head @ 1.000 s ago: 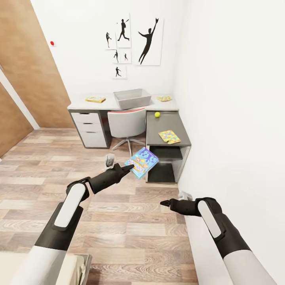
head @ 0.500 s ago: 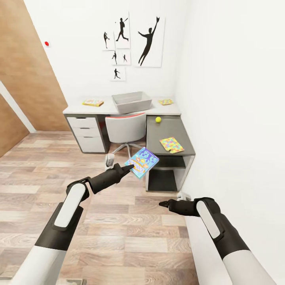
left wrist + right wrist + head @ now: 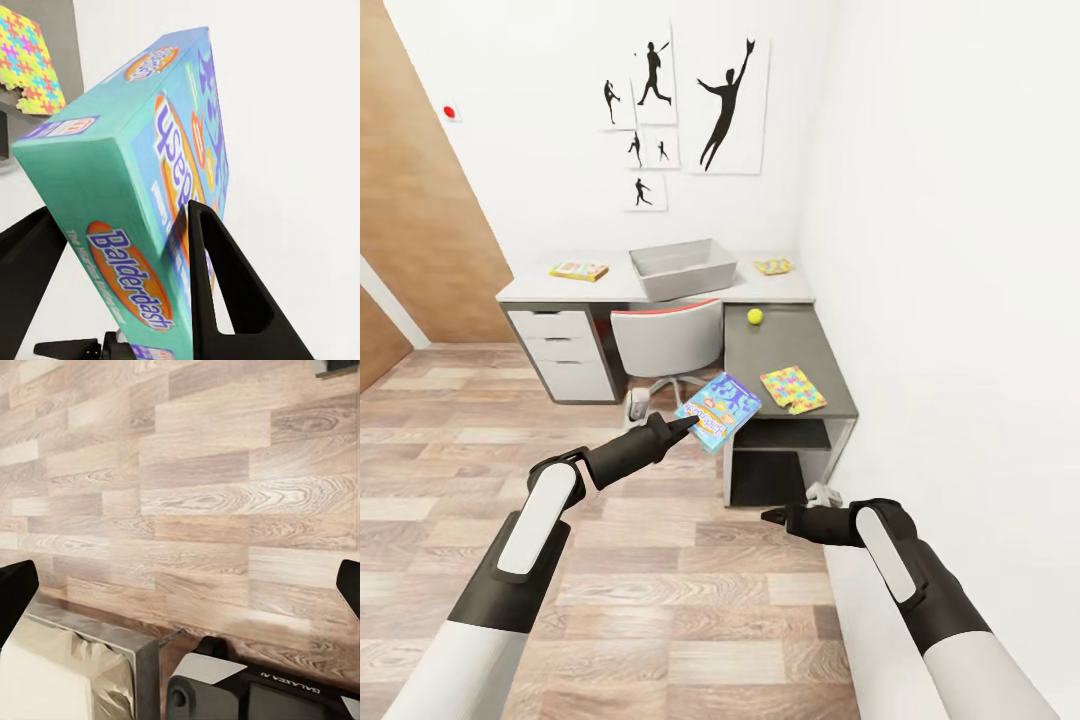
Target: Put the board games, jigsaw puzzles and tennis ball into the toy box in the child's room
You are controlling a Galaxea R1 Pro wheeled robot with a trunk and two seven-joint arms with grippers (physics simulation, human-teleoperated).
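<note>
While left gripper still grips board game, table nears.

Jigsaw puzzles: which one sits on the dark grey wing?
The larger-looking jigsaw puzzle, beyond the tennis ball from the other puzzle on the light top by the wall.

Light-blue cartoon-printed flat game box with an orange oval logo; multicoloured puzzle-pattern slab on the dark grey desk wing; small yellow-green ball; pale grey flared bin; black silhouette pictures; wood-plank floor.
</note>
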